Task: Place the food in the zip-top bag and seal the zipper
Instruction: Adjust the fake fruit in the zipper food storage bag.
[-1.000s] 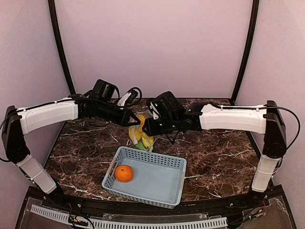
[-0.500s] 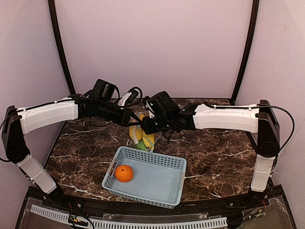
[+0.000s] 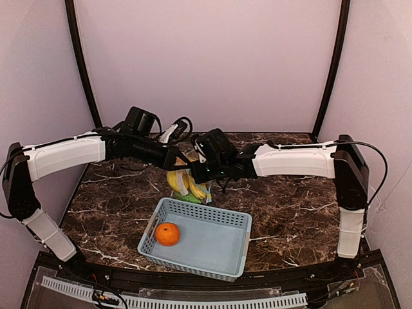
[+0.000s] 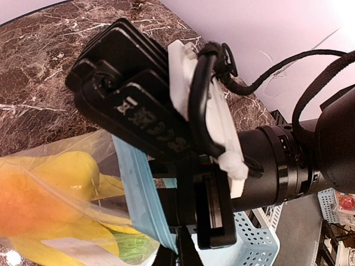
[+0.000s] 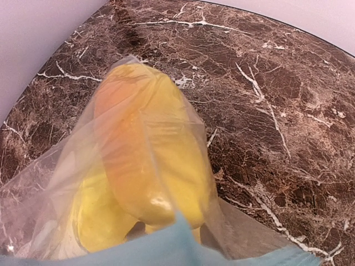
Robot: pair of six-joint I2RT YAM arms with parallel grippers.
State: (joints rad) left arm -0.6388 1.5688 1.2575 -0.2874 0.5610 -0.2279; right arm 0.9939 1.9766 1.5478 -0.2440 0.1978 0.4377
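Observation:
The clear zip-top bag [image 3: 187, 185] hangs above the marble between my two grippers, with three yellow fruits [image 5: 150, 160] and the green pod [image 4: 130, 247] inside. My left gripper [image 3: 178, 159] is shut on one end of the light blue zipper [image 4: 136, 183]; its dark fingertips pinch the strip at the bottom of the left wrist view [image 4: 180, 252]. My right gripper [image 3: 195, 172] is shut on the same strip right beside the left one. The strip fills the bottom edge of the right wrist view [image 5: 177, 249], hiding the fingers. The round orange [image 3: 167, 234] lies in the basket, outside the bag.
The light blue perforated basket [image 3: 212, 215] stands on the marble just in front of and below the hanging bag; its corner shows in the left wrist view [image 4: 260, 244]. Black cables hang behind the left wrist at the back wall.
My right gripper has slid left along the zipper strip towards my left gripper. The bag has swung a little to the left. The left arm and the orange have not moved.

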